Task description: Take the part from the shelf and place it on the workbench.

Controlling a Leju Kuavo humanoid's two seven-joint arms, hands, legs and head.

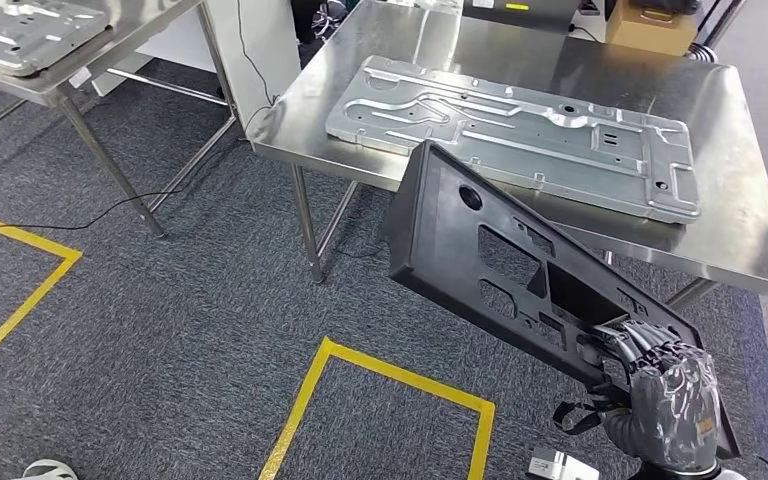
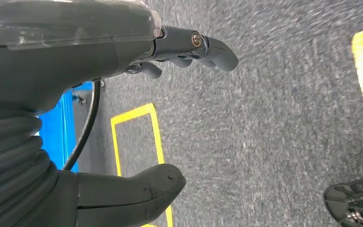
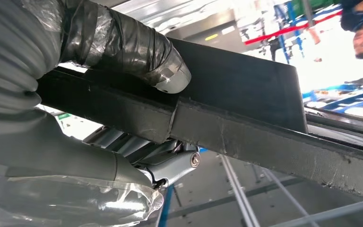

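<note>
Gripping the black part (image 1: 500, 255) by its near edge, the right robot hand (image 1: 665, 385) holds it above carpet, short of the workbench (image 1: 750, 200); left robot hand (image 2: 123, 71) spread, holding nothing.

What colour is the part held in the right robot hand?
Black, clearest in the head view: the part in the right robot hand.

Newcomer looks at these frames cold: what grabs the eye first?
The big black panel, held up at a tilt by the right hand at its lower end, in front of the steel workbench. Next, the silver stamped metal sheet lying flat on that workbench. The left hand holds nothing, fingers apart, over grey carpet with yellow tape lines.
</note>
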